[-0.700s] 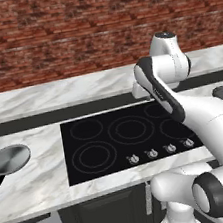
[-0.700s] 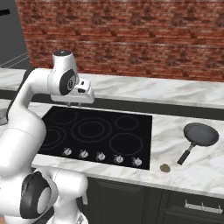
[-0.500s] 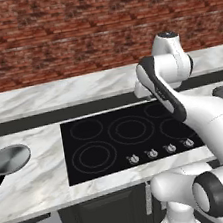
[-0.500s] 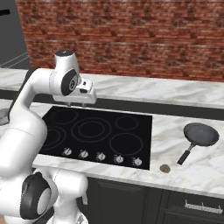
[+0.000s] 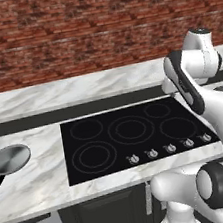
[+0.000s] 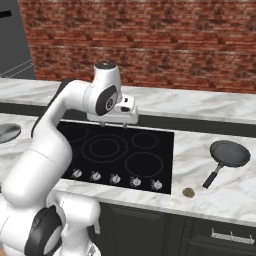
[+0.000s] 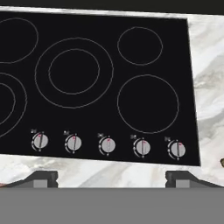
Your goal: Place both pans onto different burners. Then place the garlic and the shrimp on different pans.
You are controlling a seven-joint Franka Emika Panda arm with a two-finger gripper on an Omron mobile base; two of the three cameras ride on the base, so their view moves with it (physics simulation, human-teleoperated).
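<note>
The shiny silver pan (image 5: 9, 160) lies on the marble counter left of the cooktop, its rim also at the left edge of the right base view (image 6: 7, 132). The darker pan (image 6: 229, 153) rests on the counter right of the cooktop, handle pointing toward the front. The garlic (image 6: 188, 192) is a small tan lump near the front edge, beside that handle. All burners (image 7: 74, 72) (image 6: 105, 147) (image 5: 131, 129) are bare. My gripper (image 6: 118, 123) (image 7: 112, 179) hovers open above the cooktop's back middle, holding nothing. The shrimp is out of view.
A row of silver knobs (image 7: 108, 145) runs along the cooktop's front edge. A brick wall (image 6: 150, 45) stands behind the counter, and a grey fridge (image 6: 12, 35) is at the far left. My arm (image 5: 190, 86) stands just right of the cooktop in the left base view.
The arm has swung to the right, carrying the open hand from over the cooktop's back left toward its middle. The pans and the garlic have stayed put.
</note>
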